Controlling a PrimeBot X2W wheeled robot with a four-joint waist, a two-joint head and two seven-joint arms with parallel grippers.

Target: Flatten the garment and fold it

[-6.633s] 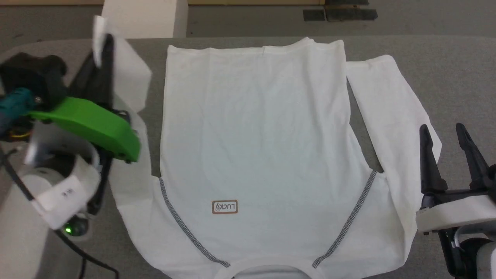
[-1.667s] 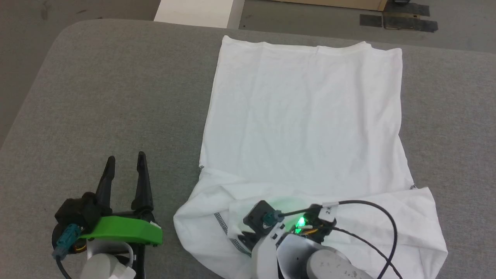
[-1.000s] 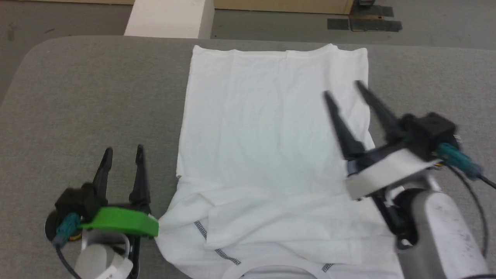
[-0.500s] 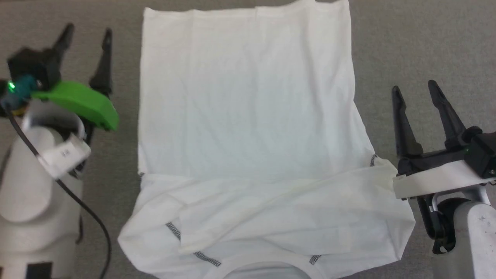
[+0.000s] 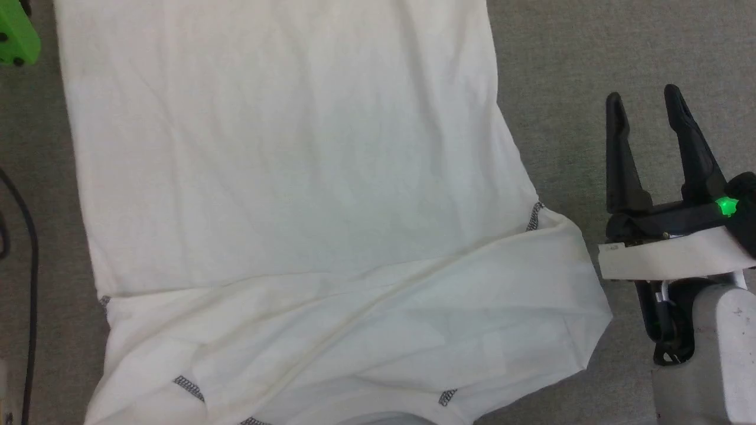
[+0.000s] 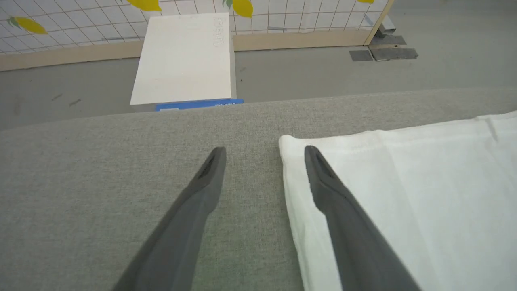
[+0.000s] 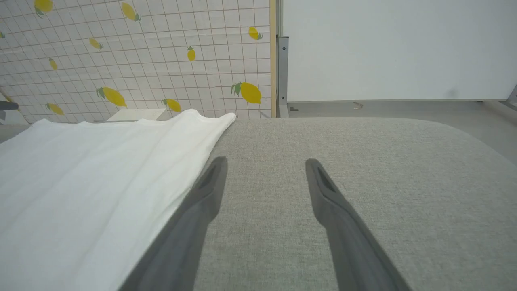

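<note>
Left wrist view: left gripper (image 6: 262, 151), spread wide, straddles the far corner of the garment (image 6: 404, 182); right wrist view: right gripper (image 5: 644, 97) (equally wide, empty) beside its opposite edge.

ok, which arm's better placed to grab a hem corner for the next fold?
Left, likely. The left end effector is open, straddling a hem corner of the garment: one finger over cloth, one over the table. The right end effector is open too, but over bare table, its corner farther ahead.
</note>
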